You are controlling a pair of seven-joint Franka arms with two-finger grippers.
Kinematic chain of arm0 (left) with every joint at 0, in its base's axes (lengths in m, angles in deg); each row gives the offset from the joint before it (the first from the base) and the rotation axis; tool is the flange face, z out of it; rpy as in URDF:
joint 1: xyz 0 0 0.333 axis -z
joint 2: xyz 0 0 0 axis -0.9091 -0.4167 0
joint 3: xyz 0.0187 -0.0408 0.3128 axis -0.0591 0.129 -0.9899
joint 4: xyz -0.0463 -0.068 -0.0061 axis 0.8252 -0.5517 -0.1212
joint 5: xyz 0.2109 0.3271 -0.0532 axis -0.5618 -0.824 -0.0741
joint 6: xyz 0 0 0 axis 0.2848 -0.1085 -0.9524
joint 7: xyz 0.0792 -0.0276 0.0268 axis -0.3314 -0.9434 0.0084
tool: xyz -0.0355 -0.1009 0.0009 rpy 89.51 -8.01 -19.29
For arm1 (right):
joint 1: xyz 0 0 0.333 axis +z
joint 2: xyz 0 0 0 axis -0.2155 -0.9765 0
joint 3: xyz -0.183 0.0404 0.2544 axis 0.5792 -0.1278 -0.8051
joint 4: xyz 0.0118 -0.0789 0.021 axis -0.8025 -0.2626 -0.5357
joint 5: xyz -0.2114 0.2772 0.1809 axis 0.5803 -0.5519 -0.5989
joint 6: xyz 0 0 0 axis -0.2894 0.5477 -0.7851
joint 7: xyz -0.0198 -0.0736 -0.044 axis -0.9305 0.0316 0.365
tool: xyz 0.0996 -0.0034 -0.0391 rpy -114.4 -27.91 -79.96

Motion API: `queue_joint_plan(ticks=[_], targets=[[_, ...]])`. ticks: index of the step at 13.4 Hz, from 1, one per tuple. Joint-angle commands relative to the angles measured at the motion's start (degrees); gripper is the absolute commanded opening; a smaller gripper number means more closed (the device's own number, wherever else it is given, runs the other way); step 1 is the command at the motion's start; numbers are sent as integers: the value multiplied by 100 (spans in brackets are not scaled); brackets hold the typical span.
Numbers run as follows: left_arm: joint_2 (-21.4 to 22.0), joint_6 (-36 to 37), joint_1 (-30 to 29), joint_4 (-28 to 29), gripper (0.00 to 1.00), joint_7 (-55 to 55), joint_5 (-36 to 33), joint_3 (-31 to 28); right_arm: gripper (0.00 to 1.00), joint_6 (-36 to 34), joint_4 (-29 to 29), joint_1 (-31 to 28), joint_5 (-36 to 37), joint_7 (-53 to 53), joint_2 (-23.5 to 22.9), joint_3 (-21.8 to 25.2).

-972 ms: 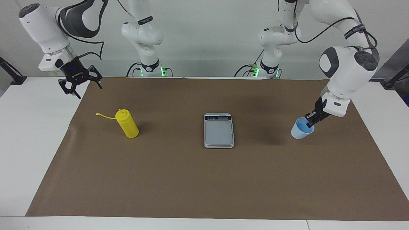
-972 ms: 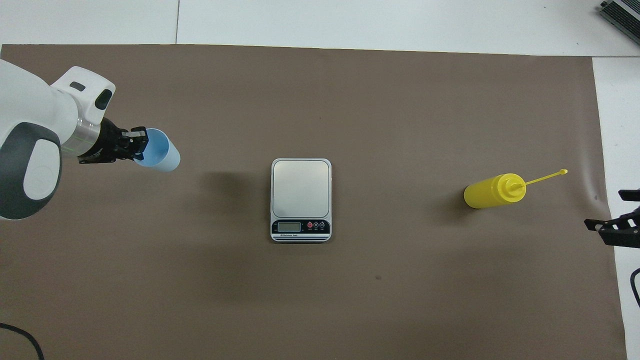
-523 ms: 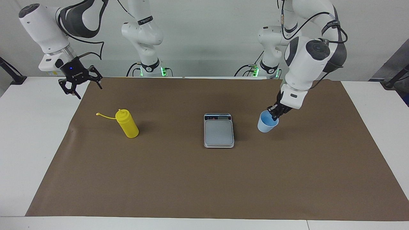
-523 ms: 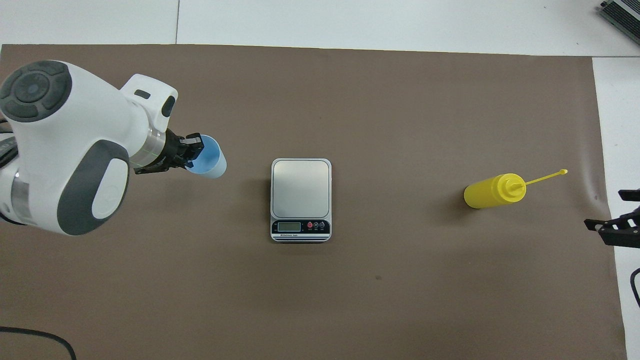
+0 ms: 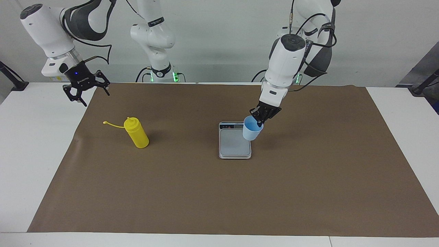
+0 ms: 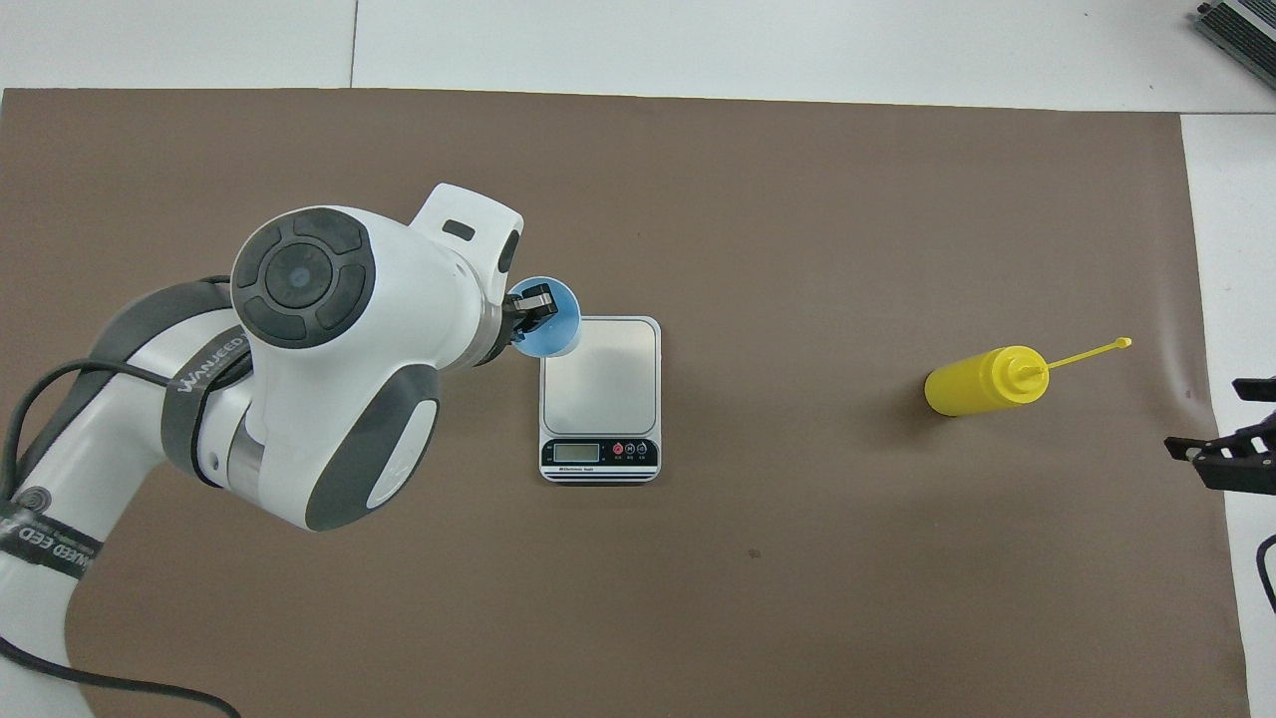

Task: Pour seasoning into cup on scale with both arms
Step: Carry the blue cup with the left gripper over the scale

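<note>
Stage of the task: cup in transit, pouring not begun. The left hand (image 5: 259,120) pinches the rim of the cup (image 5: 252,130), one finger inside the mouth and one outside, and holds it in the air, slightly tilted, over the edge of the scale (image 5: 234,144) that faces the left arm's end of the worktop (image 5: 20,164); the overhead view places the cup over the scale's corner away from the display. Whether the cup's base touches the platform cannot be told, but it looks clear of it. The scale lies at the middle of the brown mat (image 5: 219,192), its display strip toward the robots. The bottle (image 5: 136,136) stands upright on the mat toward the right arm's end of the worktop, cap strand trailing outward, untouched. The right hand (image 5: 85,90) waits with fingers spread above the mat's corner at that end, on the robots' side, well apart from the bottle. Done, by judgement: the cup is grasped and brought to the scale. Left: centring and setting it down, release, the right arm's grasp of the bottle, and the pour.
</note>
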Motion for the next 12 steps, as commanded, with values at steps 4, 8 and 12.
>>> queue_joint_plan(ticks=[4, 8, 12], targets=[[-103, -474, 418, 514, 0, -58, 65, -85, 100, 68, -173, -73, -149, 134, 148, -36], [-190, -660, 497, 656, 0, -67, 30, -94, 100, 68, -173, -73, -149, 134, 148, -36], [-217, -924, 620, 902, 0, -75, 12, -94, 100, 77, -173, -73, -149, 134, 148, -36]])
